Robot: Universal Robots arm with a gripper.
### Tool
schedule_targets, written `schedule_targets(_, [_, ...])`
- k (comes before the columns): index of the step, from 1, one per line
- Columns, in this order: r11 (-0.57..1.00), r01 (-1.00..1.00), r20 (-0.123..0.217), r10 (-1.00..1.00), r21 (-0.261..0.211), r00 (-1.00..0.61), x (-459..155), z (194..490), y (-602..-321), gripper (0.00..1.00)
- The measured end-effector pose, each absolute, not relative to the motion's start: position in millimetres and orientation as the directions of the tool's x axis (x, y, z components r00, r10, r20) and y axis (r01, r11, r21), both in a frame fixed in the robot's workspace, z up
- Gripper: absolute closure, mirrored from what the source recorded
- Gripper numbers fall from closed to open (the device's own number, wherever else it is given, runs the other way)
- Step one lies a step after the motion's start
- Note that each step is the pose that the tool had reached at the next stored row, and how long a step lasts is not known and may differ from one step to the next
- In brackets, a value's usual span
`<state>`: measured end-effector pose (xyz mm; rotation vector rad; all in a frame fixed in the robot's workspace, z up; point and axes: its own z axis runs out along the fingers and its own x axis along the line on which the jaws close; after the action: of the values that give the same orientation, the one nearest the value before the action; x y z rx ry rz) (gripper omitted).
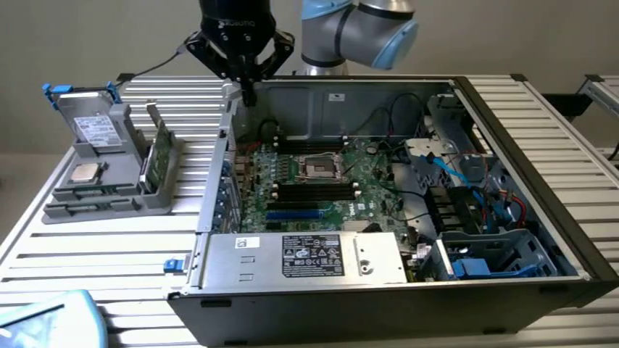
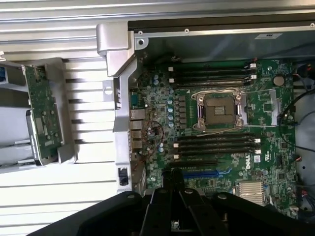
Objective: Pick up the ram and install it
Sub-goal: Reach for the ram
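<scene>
The ram (image 1: pixel 155 154) is standing on its long edge in a slot of a grey plastic holder (image 1: pixel 97 210), on the exterior view's left of the open computer case (image 1: pixel 387 308). Its long axis is running square to the case's side wall, from left to right across the near part of the holder, with one end turned to the case. It is showing as a thin, flat green board.

The end effector (image 1: pixel 248 93) is hanging above the far corner of the case, well apart from the ram, its black fingers drawn fully together and gripping nothing.

Inside the case a green motherboard (image 1: pixel 377 203) is lying flat, carrying long black memory slots (image 1: pixel 314 190) and a square silver-framed socket (image 1: pixel 318 168).

The holder and the case are sitting on a tabletop (image 1: pixel 87 254) of pale ribbed metal slats. A plain beige wall (image 1: pixel 97 36) is standing behind.
</scene>
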<state>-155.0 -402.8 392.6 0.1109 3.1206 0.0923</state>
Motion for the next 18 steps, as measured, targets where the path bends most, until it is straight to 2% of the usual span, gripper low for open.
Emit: schedule_targets(18, [0.993,0.072,0.002,0.072,0.099,-0.997,-237.0,392.4,-402.8,0.89])
